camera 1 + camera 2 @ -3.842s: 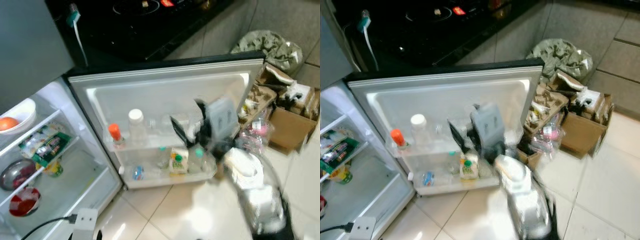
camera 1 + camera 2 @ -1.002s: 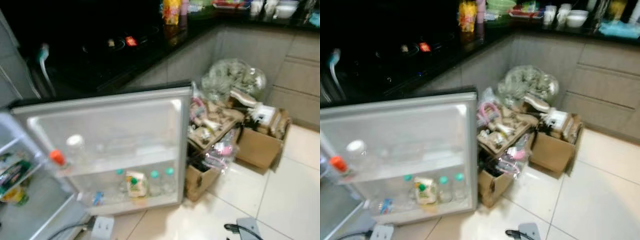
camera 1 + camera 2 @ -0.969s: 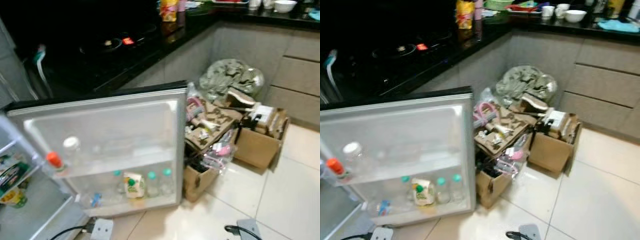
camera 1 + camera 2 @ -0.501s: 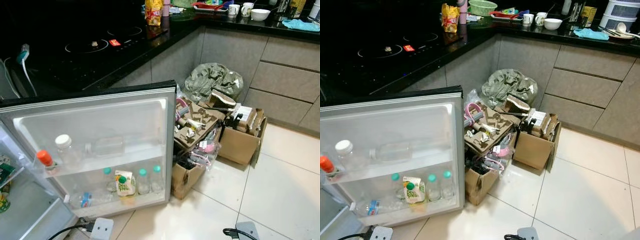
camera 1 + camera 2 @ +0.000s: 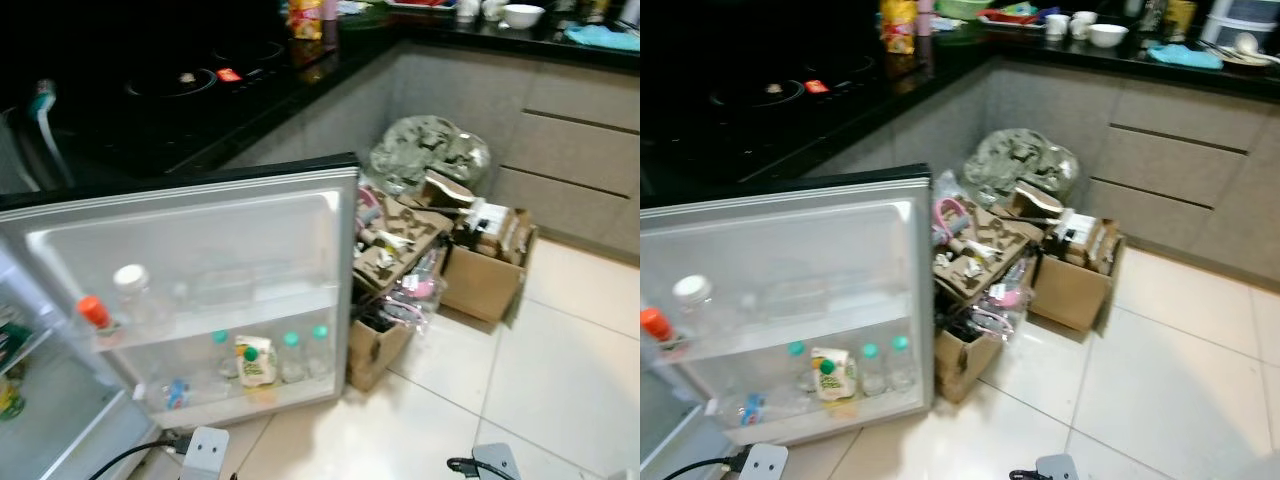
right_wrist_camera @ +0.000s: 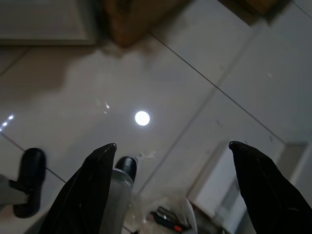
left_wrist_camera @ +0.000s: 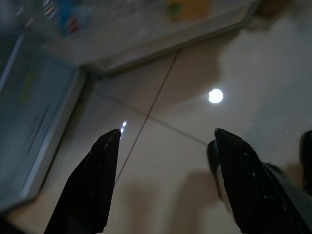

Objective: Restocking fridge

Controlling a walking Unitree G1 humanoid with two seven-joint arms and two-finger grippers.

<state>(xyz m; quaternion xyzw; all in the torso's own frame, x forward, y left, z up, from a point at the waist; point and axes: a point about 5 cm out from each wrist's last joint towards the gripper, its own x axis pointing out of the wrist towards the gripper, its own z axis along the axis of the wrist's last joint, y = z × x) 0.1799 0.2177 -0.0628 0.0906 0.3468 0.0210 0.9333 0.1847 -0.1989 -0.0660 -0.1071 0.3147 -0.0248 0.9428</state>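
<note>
The small fridge's door stands wide open. Its upper door shelf holds a white-capped bottle and an orange-capped bottle. On the lower shelf are a juice carton, green-capped bottles and a lying bottle with a blue label. My left gripper hangs open over the floor tiles near the door's bottom edge, holding nothing. Over bare tile hangs my right gripper, open and empty too.
Cardboard boxes of clutter and a full rubbish bag sit right of the door. A white piece with a cable and a grey piece low in view are parts of my own arms. A black cooktop counter is behind.
My right arm, raised at the door shelves 3.8 s ago, has come down. The camera has swung right and pulled back, then shifted a little. The bottles have not moved.
</note>
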